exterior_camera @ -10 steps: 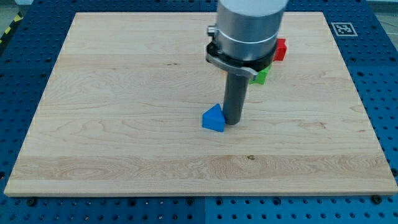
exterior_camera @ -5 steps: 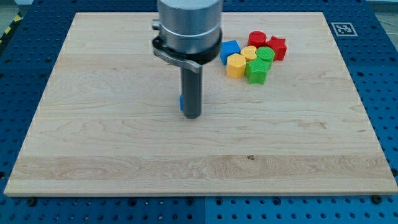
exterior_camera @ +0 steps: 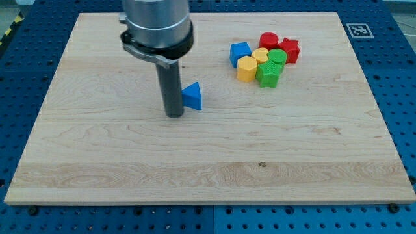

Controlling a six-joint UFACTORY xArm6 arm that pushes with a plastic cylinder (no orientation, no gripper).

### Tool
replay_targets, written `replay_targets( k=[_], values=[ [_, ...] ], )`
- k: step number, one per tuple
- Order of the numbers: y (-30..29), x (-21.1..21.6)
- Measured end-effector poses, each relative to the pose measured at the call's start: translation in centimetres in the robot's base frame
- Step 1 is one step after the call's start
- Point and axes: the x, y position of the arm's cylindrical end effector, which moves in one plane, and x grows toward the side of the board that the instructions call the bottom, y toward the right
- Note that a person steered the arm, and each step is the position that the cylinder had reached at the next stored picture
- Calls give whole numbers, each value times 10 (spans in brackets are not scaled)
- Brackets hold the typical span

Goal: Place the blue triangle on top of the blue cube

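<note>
Beside my tip (exterior_camera: 174, 115), blue triangle (exterior_camera: 192, 97) apex-up.

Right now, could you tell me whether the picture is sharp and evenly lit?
Camera view: even light, no glare on the wooden board; my tip and the blue triangle look crisp, with only soft shadows; the arm housing is cut off at the view's top.
</note>
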Motion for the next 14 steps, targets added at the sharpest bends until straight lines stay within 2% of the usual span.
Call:
replay_targets(
  k=[1,4,5,6,7,9,11,12,14],
  values=[
    [24,-21],
    [24,-82],
    [30,-81],
    [69,-79],
    [83,-82],
    [45,-92],
    [43,-142],
    [28,-143],
    [20,-191]
  ],
)
